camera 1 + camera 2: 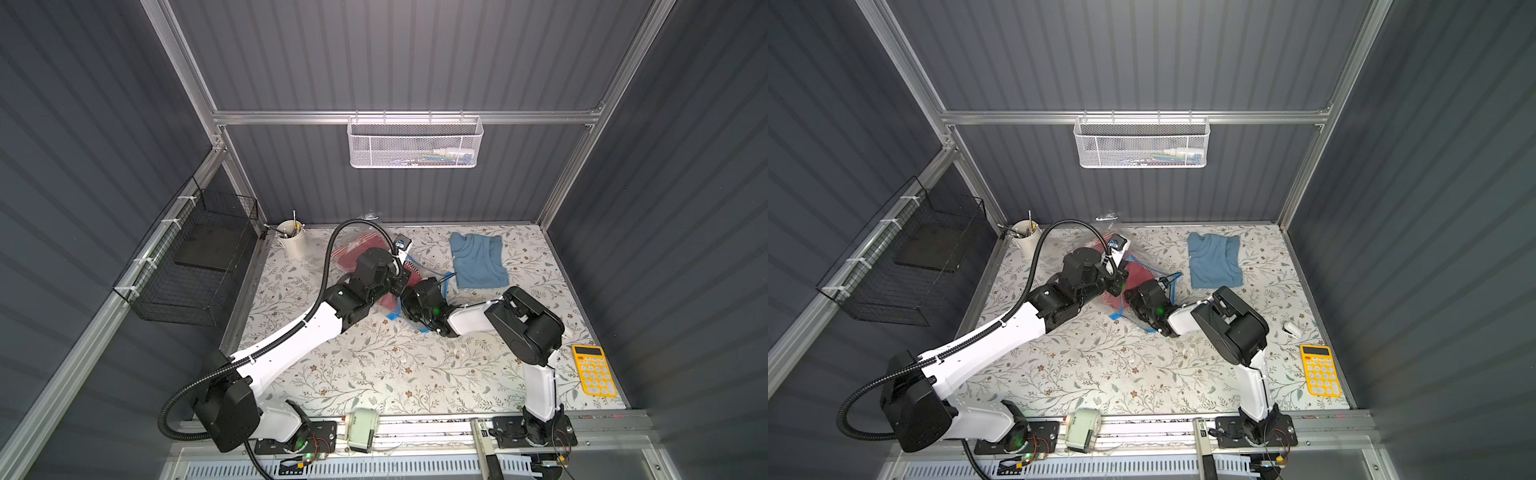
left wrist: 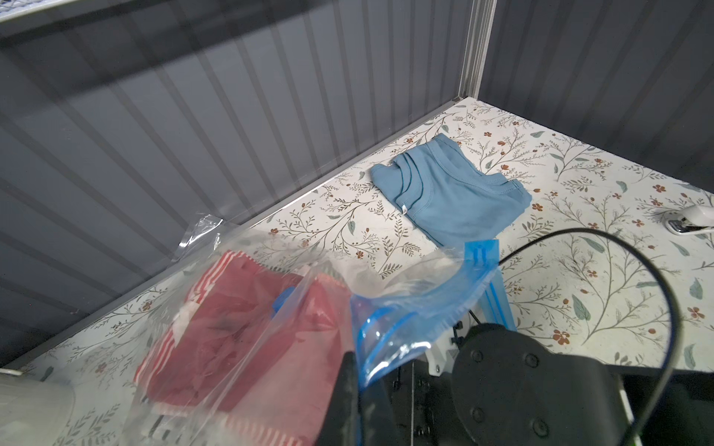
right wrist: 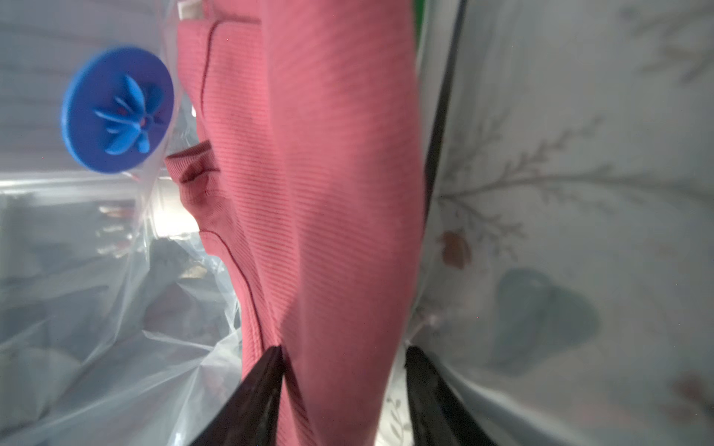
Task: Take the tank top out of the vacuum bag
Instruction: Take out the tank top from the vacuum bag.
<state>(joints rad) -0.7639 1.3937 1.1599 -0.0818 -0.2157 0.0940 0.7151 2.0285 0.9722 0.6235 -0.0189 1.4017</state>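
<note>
The vacuum bag [image 2: 405,297] is clear crinkly plastic with a blue zip strip [image 2: 481,262] and a round blue valve cap [image 3: 118,110]. It lies at the back middle of the table in both top views, partly under my arms. Inside it is the tank top [image 3: 328,193], pink-red ribbed cloth with striped edging [image 2: 232,328]. My left gripper [image 2: 357,390] is shut on the bag's blue mouth edge and holds it up. My right gripper [image 3: 344,363] is inside the bag, jaws apart, with a fold of the tank top between the fingers. One finger touches the cloth. Its wrist [image 1: 428,303] covers the bag's mouth.
A blue top [image 1: 478,259] lies flat at the back right. A white cup of tools [image 1: 291,243] stands at the back left beside a black wire basket [image 1: 195,266]. A yellow calculator [image 1: 594,370] and a small white stapler [image 1: 1291,329] sit at the right.
</note>
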